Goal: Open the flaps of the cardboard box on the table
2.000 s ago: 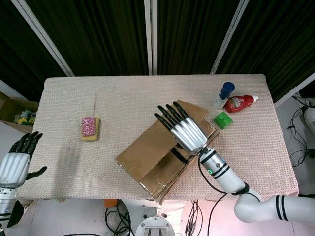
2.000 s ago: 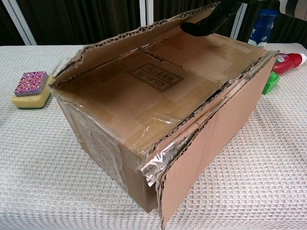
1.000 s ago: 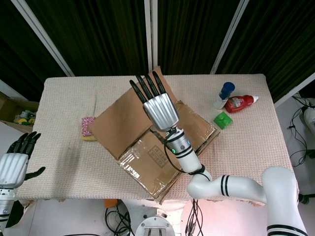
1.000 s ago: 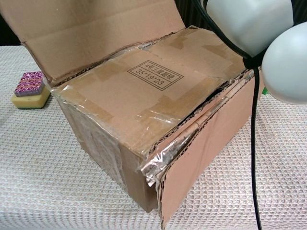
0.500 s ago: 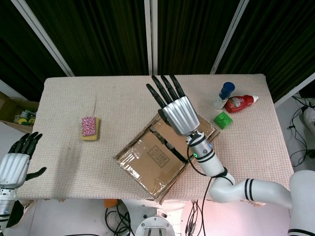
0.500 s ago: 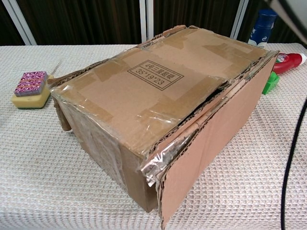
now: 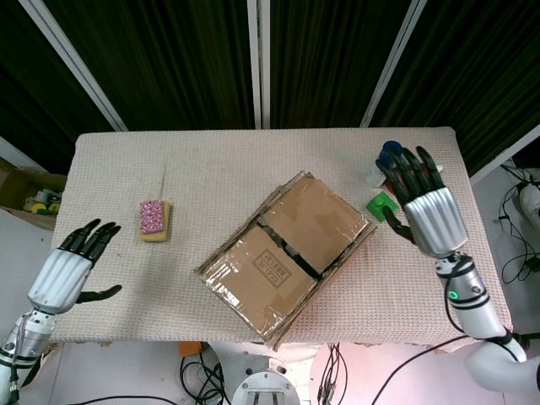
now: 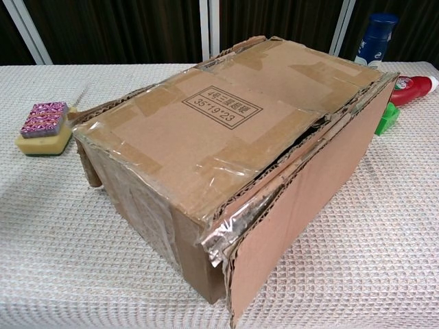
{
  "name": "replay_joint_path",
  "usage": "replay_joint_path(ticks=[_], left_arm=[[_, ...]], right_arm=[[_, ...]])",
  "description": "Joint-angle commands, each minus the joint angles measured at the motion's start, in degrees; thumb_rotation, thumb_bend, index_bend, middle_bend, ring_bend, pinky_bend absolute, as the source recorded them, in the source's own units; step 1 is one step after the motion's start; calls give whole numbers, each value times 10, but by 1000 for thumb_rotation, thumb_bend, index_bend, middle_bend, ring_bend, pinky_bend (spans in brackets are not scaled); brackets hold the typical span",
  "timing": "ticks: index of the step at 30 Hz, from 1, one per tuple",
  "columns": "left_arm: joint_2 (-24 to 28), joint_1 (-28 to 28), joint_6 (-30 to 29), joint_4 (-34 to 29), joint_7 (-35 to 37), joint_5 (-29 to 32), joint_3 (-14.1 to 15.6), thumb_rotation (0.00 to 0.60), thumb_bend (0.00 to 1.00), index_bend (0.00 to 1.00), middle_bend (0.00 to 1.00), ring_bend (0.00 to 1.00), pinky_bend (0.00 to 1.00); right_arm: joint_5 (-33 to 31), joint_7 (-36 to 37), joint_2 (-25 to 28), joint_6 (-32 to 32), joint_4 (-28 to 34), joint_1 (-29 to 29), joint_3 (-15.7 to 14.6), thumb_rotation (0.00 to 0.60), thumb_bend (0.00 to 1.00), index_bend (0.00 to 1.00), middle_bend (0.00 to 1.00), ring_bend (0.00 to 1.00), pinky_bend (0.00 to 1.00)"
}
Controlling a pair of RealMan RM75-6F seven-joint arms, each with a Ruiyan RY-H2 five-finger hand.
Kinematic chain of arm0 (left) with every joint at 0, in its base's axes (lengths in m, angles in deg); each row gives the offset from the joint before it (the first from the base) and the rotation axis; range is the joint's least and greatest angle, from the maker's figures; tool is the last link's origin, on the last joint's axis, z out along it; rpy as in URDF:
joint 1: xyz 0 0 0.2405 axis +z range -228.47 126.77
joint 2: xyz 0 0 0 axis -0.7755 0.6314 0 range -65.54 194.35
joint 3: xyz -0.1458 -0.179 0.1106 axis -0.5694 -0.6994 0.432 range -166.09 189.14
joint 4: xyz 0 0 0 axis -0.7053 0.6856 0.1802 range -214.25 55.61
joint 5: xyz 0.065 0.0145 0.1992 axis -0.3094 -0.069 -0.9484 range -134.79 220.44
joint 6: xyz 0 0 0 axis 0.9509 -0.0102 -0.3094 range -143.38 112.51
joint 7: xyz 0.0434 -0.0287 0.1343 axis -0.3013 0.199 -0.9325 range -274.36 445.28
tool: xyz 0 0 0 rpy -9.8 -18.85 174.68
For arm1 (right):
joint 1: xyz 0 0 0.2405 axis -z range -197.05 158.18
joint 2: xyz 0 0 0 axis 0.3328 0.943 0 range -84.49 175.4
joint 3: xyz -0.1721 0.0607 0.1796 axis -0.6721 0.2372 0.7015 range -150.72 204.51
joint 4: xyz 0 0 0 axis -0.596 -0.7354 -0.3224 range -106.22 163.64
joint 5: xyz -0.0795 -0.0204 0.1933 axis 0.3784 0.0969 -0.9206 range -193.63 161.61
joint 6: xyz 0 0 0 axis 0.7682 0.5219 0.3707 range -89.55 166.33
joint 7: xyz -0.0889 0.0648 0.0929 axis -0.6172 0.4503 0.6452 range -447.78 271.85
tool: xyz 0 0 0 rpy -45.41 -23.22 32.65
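Box (image 7: 287, 253): plain brown cardboard, glossy clear tape over the seams, black printed frame with digits on the top panel. Table cloth (image 7: 219, 169): pale beige-pink waffle weave; sponge (image 7: 154, 219): yellow with a pink-and-white patterned top. Near the right edge: blue-capped bottle (image 8: 374, 38), red bottle (image 8: 413, 89) with white cap, green block (image 7: 381, 205); both hands, left (image 7: 69, 270) and right (image 7: 426, 209), silver with black fingers.

The left hand (image 7: 67, 270) hangs at the lower left, fingers spread, holding nothing. The right hand (image 7: 426, 211) is raised at the far right, back to the camera, fingers spread and empty.
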Motion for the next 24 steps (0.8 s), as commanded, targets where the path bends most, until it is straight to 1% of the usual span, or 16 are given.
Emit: replay_joint_path(ticks=[1, 2, 5, 7, 8, 12, 15, 19, 24], left_arm=[[18, -47, 40, -31, 26, -32, -7, 246, 41, 72, 148, 79, 200], [22, -59, 52, -37, 31, -34, -11, 210, 53, 75, 154, 81, 200], [33, -98, 90, -59, 34, -33, -29, 68, 92, 88, 160, 82, 200], [36, -124, 121, -75, 32, -26, -40, 19, 97, 96, 161, 82, 200], [37, -136, 136, -82, 34, -21, -44, 5, 103, 101, 161, 82, 200], [31, -190, 207, -99, 57, 7, -61, 0, 126, 118, 161, 82, 200], [17, -224, 248, -103, 62, 16, -67, 0, 154, 130, 161, 82, 200], [-7, -263, 291, -105, 60, 27, -75, 0, 181, 141, 161, 82, 200], [-38, -306, 333, -97, 57, 54, -88, 0, 234, 142, 161, 82, 200]], right_arm=[[9, 83, 27, 51, -45, 68, -33, 600, 331, 0, 0, 0, 0], [8, 100, 25, 60, -58, 79, -34, 600, 331, 0, 0, 0, 0], [4, 157, 16, 88, -99, 113, -38, 600, 333, 0, 0, 0, 0], [4, 189, 7, 104, -130, 134, -41, 600, 335, 0, 0, 0, 0], [4, 200, 3, 110, -143, 143, -43, 600, 336, 0, 0, 0, 0], [2, 246, -22, 132, -202, 181, -51, 600, 344, 0, 0, 0, 0], [-4, 280, -39, 141, -236, 204, -52, 600, 345, 0, 0, 0, 0], [-12, 315, -57, 145, -273, 225, -48, 600, 345, 0, 0, 0, 0], [-13, 333, -71, 149, -303, 238, -39, 600, 347, 0, 0, 0, 0]])
